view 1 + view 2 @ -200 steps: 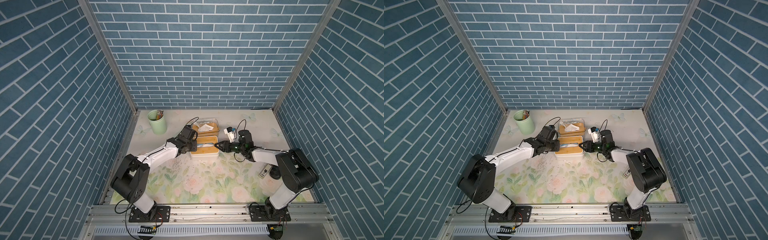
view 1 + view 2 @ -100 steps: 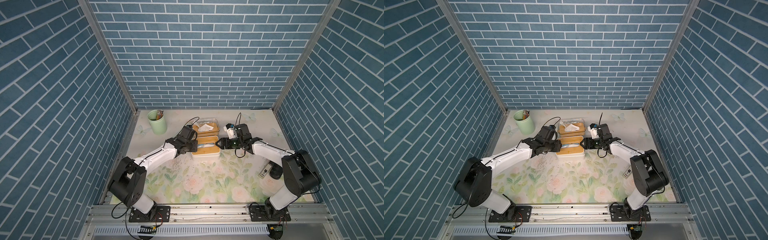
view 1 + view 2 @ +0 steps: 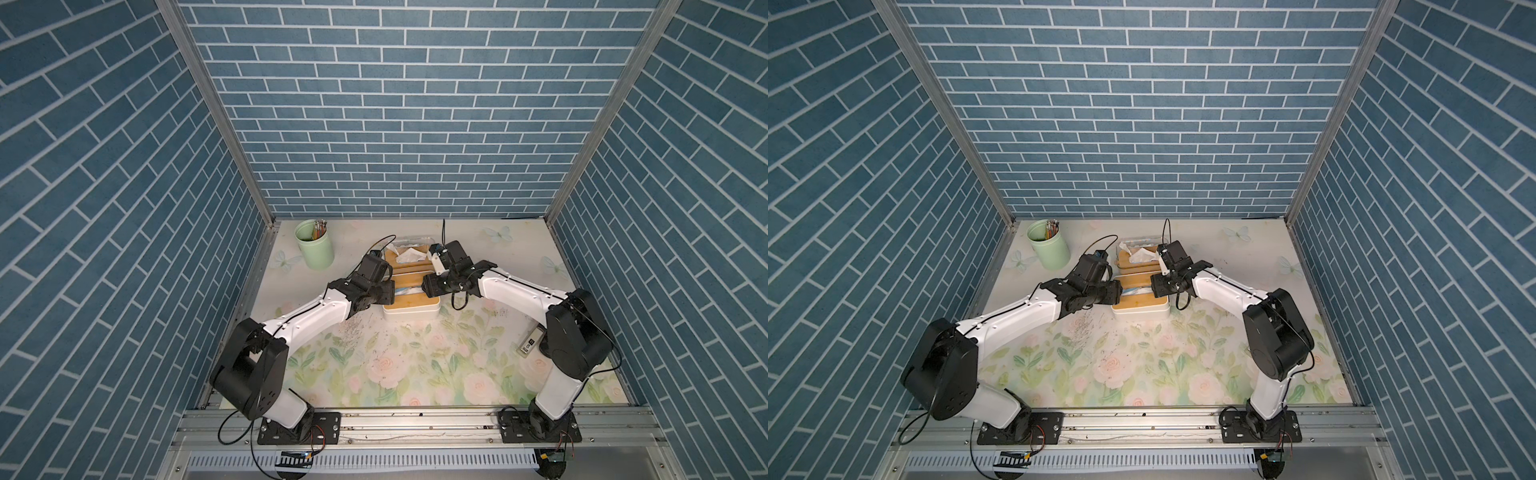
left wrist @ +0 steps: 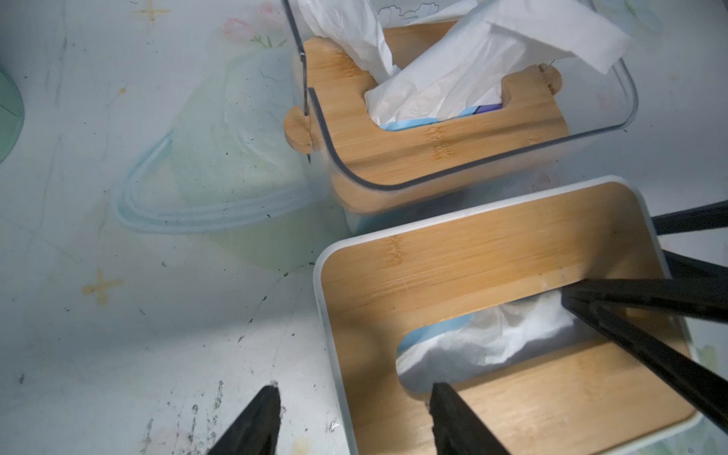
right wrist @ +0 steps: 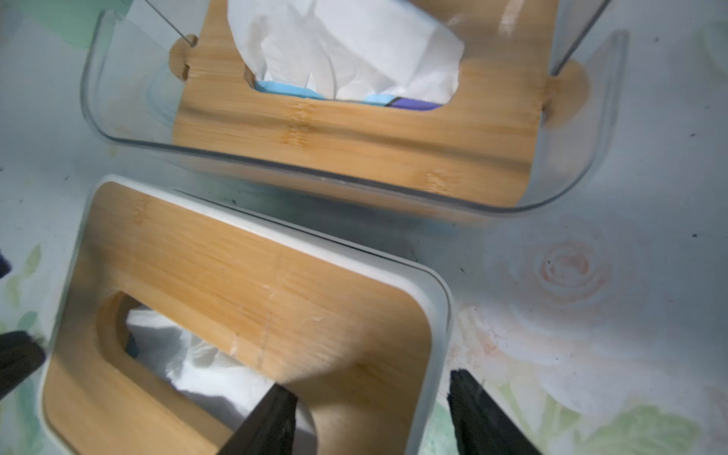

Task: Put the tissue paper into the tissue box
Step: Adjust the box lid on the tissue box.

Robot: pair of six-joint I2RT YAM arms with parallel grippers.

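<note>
The left claw [image 4: 354, 388] is spread and holds nothing. One finger [image 4: 256, 421] hangs over the bare surface just beside the box. The other finger stands over the bamboo lid [image 4: 453, 256], at the edge of its slot. The right claw [image 5: 370, 380] is also spread and empty. One of its fingers [image 5: 272, 421] is over the slot, above the paper, and the other is outside the short wall of the box. I cannot tell if the inner finger touches the paper.

The tissue paper [image 4: 492, 338] is white and crumpled. It lies down in the slot of the white tissue box [image 3: 411, 312], below the level of the lid. A pale blue pack [image 4: 433, 331] shows under it at one end of the slot.

In both top views the two claws come to this box from opposite sides, near the middle of the frame. Just above it in the frame stands a clear tissue box [image 4: 394, 187] with its own bamboo lid, and white tissue stands up out of its slot. I cannot tell if the two boxes touch.

To the left of the boxes, near the back left corner of the flower-printed surface [image 3: 415, 374], stands a green cup [image 3: 314, 249] with pencils in it. A small grey device [image 3: 530, 344] lies at the right of the frame, beside the right arm.
</note>
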